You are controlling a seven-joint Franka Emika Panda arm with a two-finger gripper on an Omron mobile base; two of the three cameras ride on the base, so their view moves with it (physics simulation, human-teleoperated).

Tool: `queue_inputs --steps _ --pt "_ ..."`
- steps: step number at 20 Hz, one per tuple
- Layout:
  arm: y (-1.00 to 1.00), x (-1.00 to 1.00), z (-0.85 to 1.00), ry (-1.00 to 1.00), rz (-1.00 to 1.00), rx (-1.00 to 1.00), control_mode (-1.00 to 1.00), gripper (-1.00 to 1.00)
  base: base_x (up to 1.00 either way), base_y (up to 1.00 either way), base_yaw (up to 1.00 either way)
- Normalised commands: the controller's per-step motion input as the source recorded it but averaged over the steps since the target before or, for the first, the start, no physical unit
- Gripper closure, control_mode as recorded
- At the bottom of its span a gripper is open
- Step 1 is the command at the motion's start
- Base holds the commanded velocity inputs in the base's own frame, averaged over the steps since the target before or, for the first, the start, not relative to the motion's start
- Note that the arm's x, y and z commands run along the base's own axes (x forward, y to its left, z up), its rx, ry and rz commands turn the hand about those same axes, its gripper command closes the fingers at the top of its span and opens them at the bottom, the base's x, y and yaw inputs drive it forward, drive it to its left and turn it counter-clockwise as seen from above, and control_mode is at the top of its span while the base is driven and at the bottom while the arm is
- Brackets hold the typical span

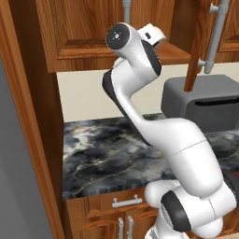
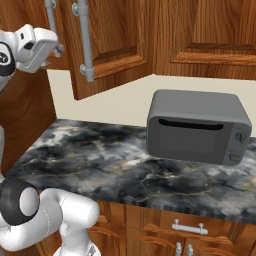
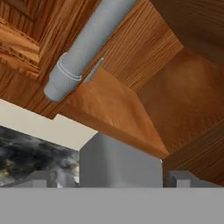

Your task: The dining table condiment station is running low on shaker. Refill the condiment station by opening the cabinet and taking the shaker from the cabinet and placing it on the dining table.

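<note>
My pincer [image 3: 112, 179] stands wide apart. Its two grey fingertips [image 3: 40, 177] rise far from each other at the bottom of the hand view, and nothing lies between them or touches them. It holds nothing.

The pincer is raised in front of the cabinet [image 2: 115, 45], at the level of the lower edge of its reddish-brown doors. Just ahead of the pincer and up to one side, a long grey bar handle [image 3: 87, 43] runs slantwise across a door, and its rounded lower end is the part nearest to me. The handle is close but clear of both fingertips.

Beside the handle, further ahead, plain wooden panels [image 3: 175, 87] meet in a corner, darker toward the back. From the right base view, my white hand [image 2: 37, 46] sits just beside one thin handle, and a second, thicker handle [image 2: 85, 40] hangs on a door that swings out toward me, past the pincer. From the left base view the edge of that open door [image 1: 195, 46] hangs to the far side of my hand [image 1: 154, 35].

Below and beyond the pincer sits a grey microwave [image 3: 118, 162], with its flat top facing me in the hand view. It rests on the dark marbled bench [image 2: 100, 155], which lies well below the pincer against a cream wall [image 3: 43, 124].

I cannot tell where the shaker stands relative to the pincer.
</note>
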Motion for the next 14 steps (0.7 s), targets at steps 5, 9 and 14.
queue_inputs --steps 5,9,14 --pt "-0.75 0.29 -0.24 0.05 -0.07 -0.12 -1.0 -1.0 0.0 0.0 0.0" --pt "-1.0 -0.08 -0.15 0.0 -0.04 0.0 -1.0 -1.0 0.0 0.0 0.0" --pt "-1.0 -0.49 -0.06 0.0 -0.02 0.0 -1.0 -1.0 0.0 0.0 0.0"
